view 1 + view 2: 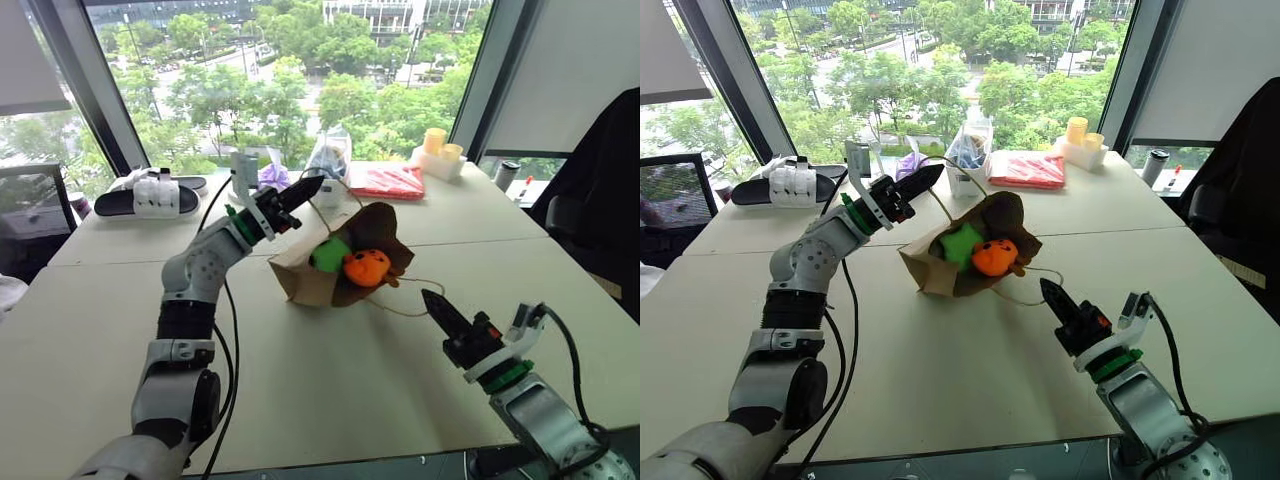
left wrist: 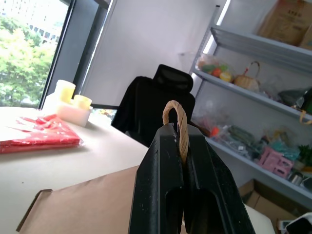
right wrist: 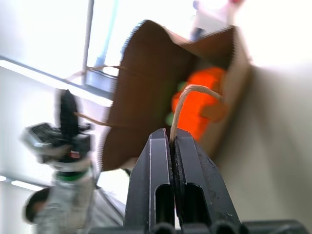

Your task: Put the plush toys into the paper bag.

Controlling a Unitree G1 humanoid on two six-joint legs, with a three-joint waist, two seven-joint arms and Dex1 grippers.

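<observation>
Both plush toys — green plush toy (image 1: 330,254) and round orange one (image 1: 367,267) — are seen inside the brown kraft paper bag (image 1: 300,280) at frame centre. One beige cord handle (image 2: 176,127) is pinched in the closed left gripper (image 1: 306,190), the other cord handle (image 3: 187,105) in the closed right gripper (image 1: 434,305) — little is judged left.

paper bag (image 1: 310,280): brown, on its side, open | green plush (image 1: 330,254), orange plush (image 1: 367,267): inside mouth
</observation>
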